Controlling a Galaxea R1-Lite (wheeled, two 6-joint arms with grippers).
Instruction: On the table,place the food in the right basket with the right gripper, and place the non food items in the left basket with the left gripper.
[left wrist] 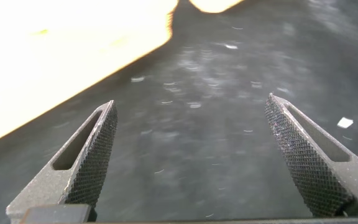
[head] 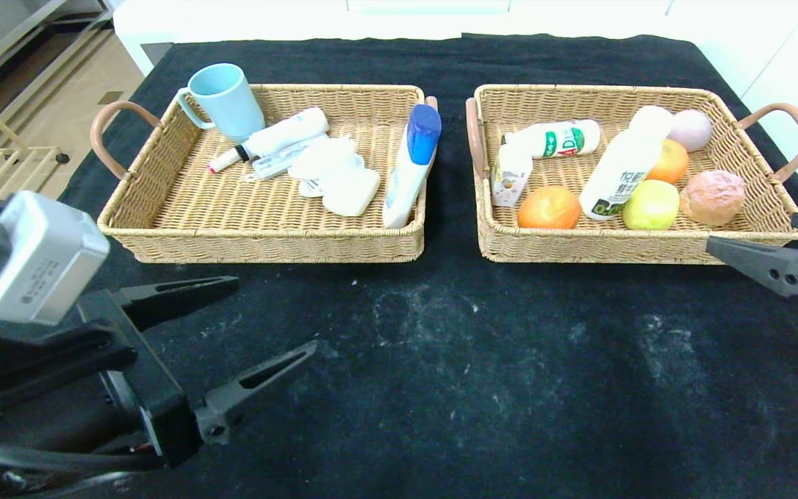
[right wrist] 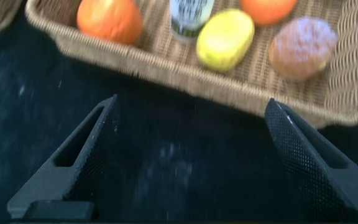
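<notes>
Left gripper (head: 271, 315) hangs over the bare black tablecloth (head: 440, 360), fingers spread wide, empty — right gripper (right wrist: 191, 162), likewise agape and empty, sits just before the right basket (head: 634, 239).

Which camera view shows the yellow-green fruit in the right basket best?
The head view: the yellow-green fruit shows whole, beside the white bottle. The right wrist view shows it too, but blurred. The left wrist view shows none of it.
</notes>
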